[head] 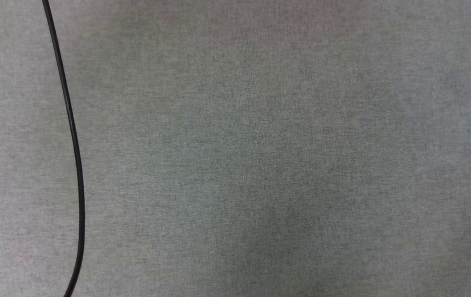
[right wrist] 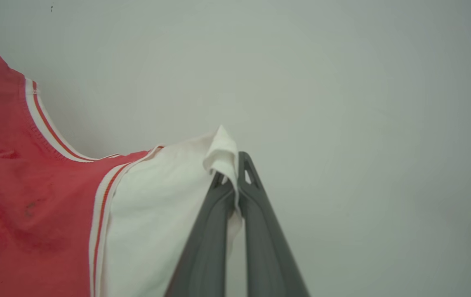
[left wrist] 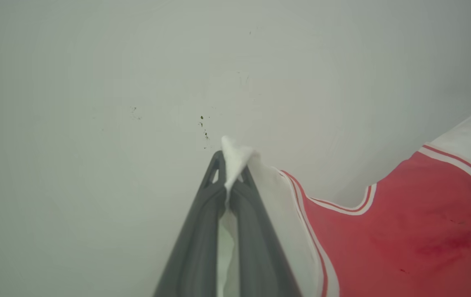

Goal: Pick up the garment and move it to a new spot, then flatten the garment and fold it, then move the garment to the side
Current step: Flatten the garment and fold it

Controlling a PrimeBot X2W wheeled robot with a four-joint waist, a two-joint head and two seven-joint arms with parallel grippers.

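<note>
Left tool (left wrist: 231, 168): jaws pinched shut on white sleeve tip (left wrist: 235, 150); garment (left wrist: 404, 235) trails toward 4 o'clock, left wrist view. Right tool (right wrist: 232, 170): clamped on opposite sleeve (right wrist: 165, 198); red body toward 8 o'clock. Garment apparently aloft, stretched between tools, long axis sleeve-to-sleeve, both arms equally near. Likely next: lowering onto grey surface (head: 260, 144). No readable writing.

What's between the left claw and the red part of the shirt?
In the left wrist view, the white sleeve, pinched in the left gripper, comes first, then the striped trim, then the red body.
</note>
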